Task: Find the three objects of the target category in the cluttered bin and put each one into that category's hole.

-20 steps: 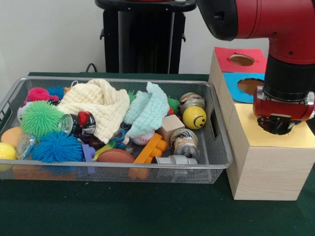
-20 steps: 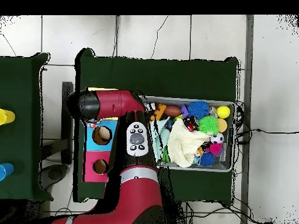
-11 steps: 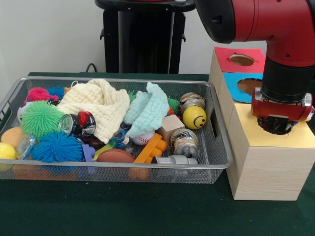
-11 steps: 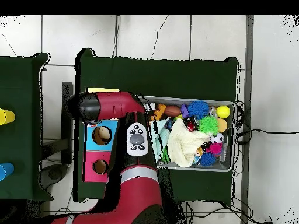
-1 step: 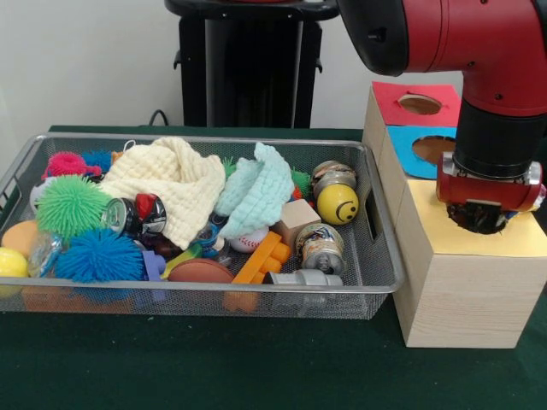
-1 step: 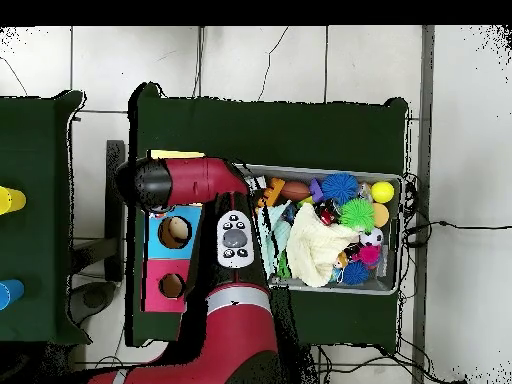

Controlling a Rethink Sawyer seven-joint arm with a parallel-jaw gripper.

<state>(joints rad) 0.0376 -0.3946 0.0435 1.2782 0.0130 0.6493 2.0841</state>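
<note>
1. Fingers (image 5: 480, 215) were seen low over the hole in the yellow box top (image 5: 479, 243); whether they were spread or closed, or held anything, could not be told.
2. Just behind the fingers, the blue box top (image 5: 425, 151) and the red box top (image 5: 417, 102) were seen, each with its own hole.
3. Well to one side of the fingers, the wire bin (image 5: 376, 256) was seen on the green tabletop (image 5: 256, 367).
4. In the bin, spiky balls, a cream cloth (image 5: 171, 184), a pale green cloth (image 5: 256, 188), a yellow smiley ball (image 5: 338, 203) and small cans were piled.
</note>
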